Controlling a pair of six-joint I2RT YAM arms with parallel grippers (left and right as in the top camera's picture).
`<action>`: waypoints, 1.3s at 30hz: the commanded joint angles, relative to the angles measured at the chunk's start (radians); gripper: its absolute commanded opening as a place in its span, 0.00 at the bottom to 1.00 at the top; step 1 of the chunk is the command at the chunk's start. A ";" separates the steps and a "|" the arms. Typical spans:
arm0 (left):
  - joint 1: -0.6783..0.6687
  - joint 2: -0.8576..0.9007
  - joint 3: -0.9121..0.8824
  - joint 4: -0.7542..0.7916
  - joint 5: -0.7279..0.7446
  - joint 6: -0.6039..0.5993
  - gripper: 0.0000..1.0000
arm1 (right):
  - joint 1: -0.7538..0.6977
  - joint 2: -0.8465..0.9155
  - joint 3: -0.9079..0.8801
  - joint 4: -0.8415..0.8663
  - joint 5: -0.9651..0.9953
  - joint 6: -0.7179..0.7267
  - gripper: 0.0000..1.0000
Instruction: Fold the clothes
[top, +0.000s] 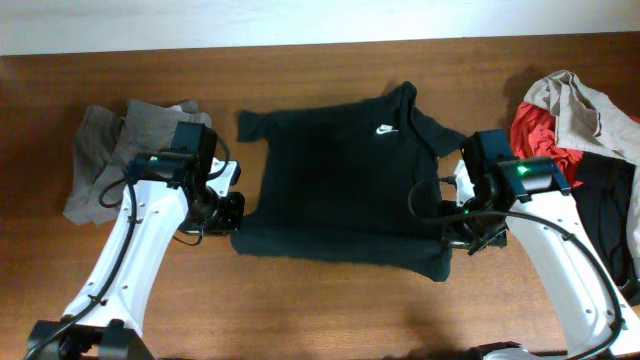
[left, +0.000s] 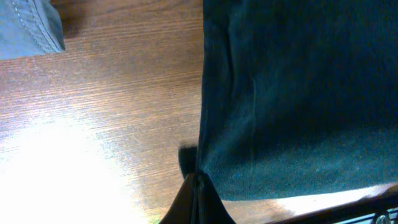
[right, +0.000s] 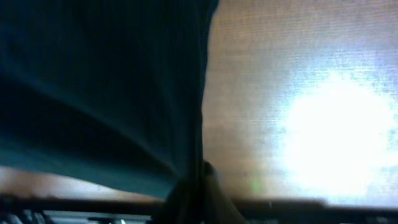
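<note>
A black short-sleeved T-shirt (top: 340, 180) with a small white chest logo (top: 384, 129) lies spread on the wooden table. My left gripper (top: 232, 212) is shut on its lower left edge; in the left wrist view the fingers (left: 198, 186) pinch the shirt's edge (left: 292, 99). My right gripper (top: 455, 232) is shut on the lower right edge; in the right wrist view the fingers (right: 200, 180) clamp the dark fabric (right: 99, 87). Both held corners look slightly lifted.
Grey trousers (top: 120, 150) lie crumpled at the left, also showing in the left wrist view (left: 28, 28). A pile of beige (top: 580, 110), red (top: 535, 130) and black (top: 610, 210) pieces sits at the right edge. The table's front edge is near.
</note>
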 joint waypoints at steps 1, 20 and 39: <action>0.003 -0.009 0.006 -0.009 -0.007 0.020 0.05 | 0.005 0.001 0.006 -0.014 0.019 0.014 0.25; -0.039 0.029 0.006 0.548 0.010 0.020 0.13 | 0.005 0.080 0.006 0.388 -0.058 0.043 0.19; -0.149 0.418 0.006 0.743 -0.007 0.265 0.04 | 0.005 0.517 0.004 0.427 -0.092 0.043 0.04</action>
